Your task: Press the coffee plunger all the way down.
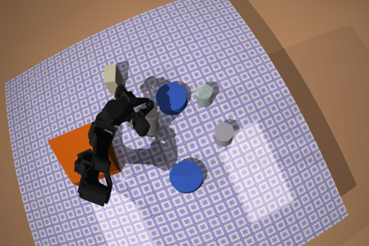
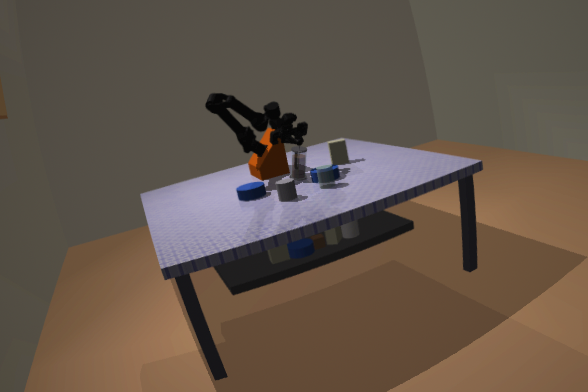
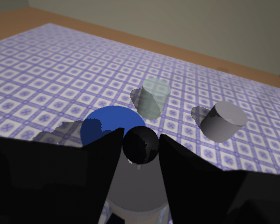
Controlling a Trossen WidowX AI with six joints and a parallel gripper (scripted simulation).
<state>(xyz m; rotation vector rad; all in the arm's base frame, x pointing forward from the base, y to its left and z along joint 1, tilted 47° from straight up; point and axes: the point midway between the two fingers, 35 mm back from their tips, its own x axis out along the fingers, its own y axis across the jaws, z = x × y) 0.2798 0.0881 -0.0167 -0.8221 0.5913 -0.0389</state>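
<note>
We had the gripper (image 3: 140, 150) jaws clamped on the plunger knob (image 3: 140, 144), low over the upright coffee press (image 1: 152, 121). We judged the last push and the release were left.

Black gripper (image 3: 140, 150) clamped on a black plunger knob (image 3: 139, 144), grey press (image 1: 152, 123), two blue discs (image 1: 172, 98) (image 1: 186, 176), pale green cylinder (image 1: 204, 95), grey cylinder (image 1: 224, 133), cream block (image 1: 112, 78), orange base (image 1: 71, 154), purple-and-white checked cloth (image 1: 251, 94), brown floor (image 1: 314, 16).
</note>
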